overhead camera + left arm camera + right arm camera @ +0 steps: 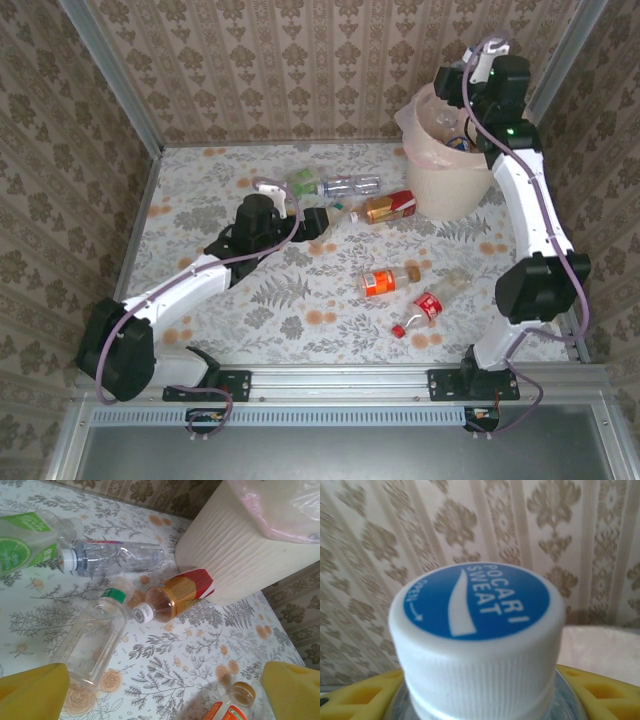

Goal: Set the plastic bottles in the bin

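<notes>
Table (pixel 220 310) has a floral cover and wallpapered walls on three sides. The bin (pixel 450 195) stands upright at the table's far right, with a pinkish bag folded over its rim. The left wrist view shows its ribbed cream wall (pixel 240 550) at upper right.

The right arm (pixel 535 215) rises along the right edge and bends over the bin. The left arm (pixel 190 285) lies low, reaching toward the table's middle.

The right gripper (pixel 468 128) hangs above the bin's opening, clenched on the Pocari Sweat bottle (pixel 480 700). Its yellow fingers (pixel 602 690) sit on both sides of the bottle just under the cap (pixel 477 625), which is white with a blue top.

The left gripper (pixel 320 222) is low over the table, left of the bin, jaws spread wide and holding nothing. Its yellow fingertips (pixel 30 692) show in the bottom corners of the left wrist view.

The loose bottles all lie on their sides on the table:
- The green-band clear bottle (pixel 95 635) lies ahead of the left gripper, its base near the left fingertip in the left wrist view. They do not touch.
- The lime-label bottle (pixel 303 181) and the white-cap clear bottle (pixel 350 185) lie end to end near the far edge.
- The amber bottle (pixel 388 207), with a red and yellow label, lies just beside the bin's base.
- The orange-label bottle (pixel 388 280) and the red-label bottle (pixel 428 305) lie nearer the arms' bases, close together and well apart from the bin.
</notes>
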